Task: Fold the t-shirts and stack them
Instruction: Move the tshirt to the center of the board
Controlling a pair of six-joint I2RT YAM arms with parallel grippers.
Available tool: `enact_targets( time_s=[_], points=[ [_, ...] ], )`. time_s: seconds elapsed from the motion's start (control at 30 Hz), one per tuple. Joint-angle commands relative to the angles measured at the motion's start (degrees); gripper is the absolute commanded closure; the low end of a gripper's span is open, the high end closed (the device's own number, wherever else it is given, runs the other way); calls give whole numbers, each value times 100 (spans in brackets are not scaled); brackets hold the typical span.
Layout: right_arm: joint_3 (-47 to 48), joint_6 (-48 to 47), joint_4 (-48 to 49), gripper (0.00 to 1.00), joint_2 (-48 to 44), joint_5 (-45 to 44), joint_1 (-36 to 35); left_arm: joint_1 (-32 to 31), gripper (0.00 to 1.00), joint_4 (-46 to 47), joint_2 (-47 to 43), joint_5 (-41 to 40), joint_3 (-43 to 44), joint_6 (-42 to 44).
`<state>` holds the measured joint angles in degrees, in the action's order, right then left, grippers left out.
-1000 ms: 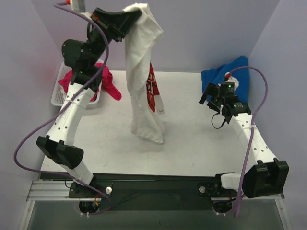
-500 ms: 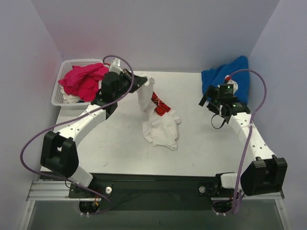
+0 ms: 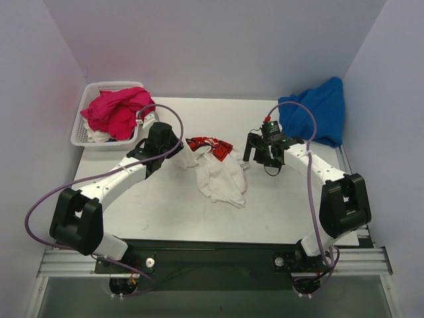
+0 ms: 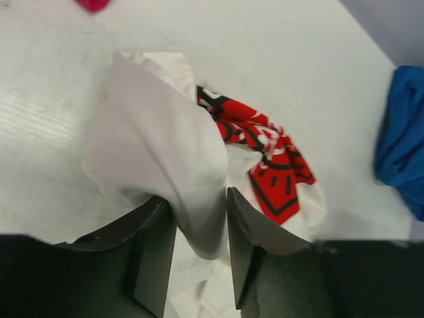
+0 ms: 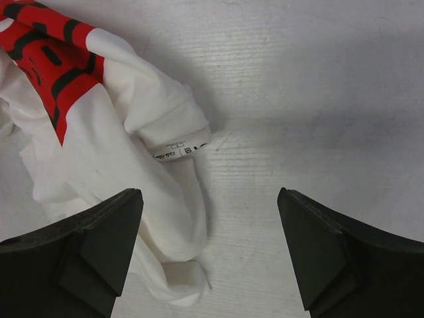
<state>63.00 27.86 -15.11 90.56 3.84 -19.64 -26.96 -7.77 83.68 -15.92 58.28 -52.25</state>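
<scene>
White t-shirt (image 3: 222, 179) with the red chest print (image 3: 211, 146) is down in a crumpled heap at the centre of the table (image 3: 165, 212).

Sweeping from the upper left of the overhead view, the lattice basket (image 3: 78, 129) sits at the far-left corner. A magenta-pink shirt (image 3: 116, 109) is piled high in it, and a scrap of white cloth (image 3: 98, 136) shows under the pink on the near side.

Moving right, my left gripper (image 4: 197, 212) is low at the white shirt's left edge. On the left wrist camera its jaws are partly open and widening around a thick fold of white cloth that bulges up past the fingertips. The red print lies just beyond that fold, face up and wrinkled.

Centre frame, the rest of the shirt trails toward the lower middle in a rumpled pile on the tabletop.

Next over, my right gripper (image 5: 211, 199) is just off the shirt's right edge, jaws spread wide with nothing held. The right wrist camera shows a rolled hem with a small label (image 5: 175, 149) toward the left finger, and bare table under the right one. I can't tell whether the fingers touch the surface.

Upper right, the bright blue shirt (image 3: 315, 112) is bunched at the far-right corner, well apart from the white one.
</scene>
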Motion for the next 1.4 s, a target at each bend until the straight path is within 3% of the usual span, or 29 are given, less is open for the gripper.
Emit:
enact_targets(
  time_s=[0.0,0.17,0.3,0.5,0.7,0.9,1.1,1.37],
  points=[
    [239,-8,43,14,154,91,-49,-20,51,-567,96,-743,113,250],
    [309,-26,70,14,251,152,-128,-29,31,-865,122,-1456,463,469],
    [405,-70,79,14,356,179,-189,-20,27,-1051,280,-2062,885,716],
    [511,-70,96,14,471,249,-295,24,23,-1130,413,-2205,1220,910],
    [766,-105,114,14,716,346,-400,24,17,-393,17,-2362,922,1305],
    [1056,-17,114,14,1042,451,-611,296,19,-120,789,-1968,1352,1279],
    [1091,-8,114,14,1191,460,-848,490,29,329,2204,-1686,2133,1323],
    [1056,-17,114,15,1253,381,-893,666,31,-627,3505,-1993,3636,1155]
  ],
)
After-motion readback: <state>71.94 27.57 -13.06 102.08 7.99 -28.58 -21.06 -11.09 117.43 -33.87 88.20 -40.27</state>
